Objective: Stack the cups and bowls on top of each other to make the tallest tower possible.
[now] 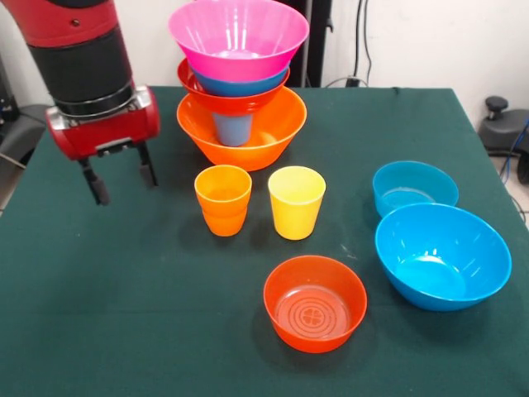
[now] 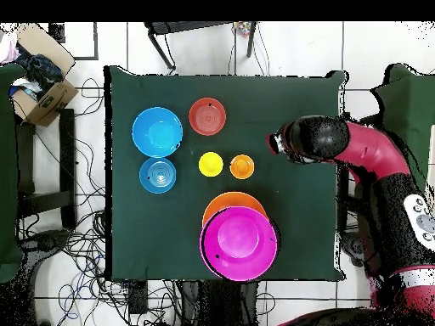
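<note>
Leftmost, the gripper [image 1: 121,177] is seen empty above the cloth with fingers spread, then the tower [image 1: 238,78], an orange bowl [image 1: 264,136] holding a blue cup [image 1: 232,129] under red, blue and pink bowls, then empty orange cup [image 1: 223,199], yellow cup [image 1: 296,201], red bowl [image 1: 315,303] and two blue bowls [image 1: 442,255].

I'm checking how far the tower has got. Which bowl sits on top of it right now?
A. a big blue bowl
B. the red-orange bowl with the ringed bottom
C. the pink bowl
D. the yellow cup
C: the pink bowl crowns the tower, while the yellow cup and the loose bowls stand apart on the table.
</note>
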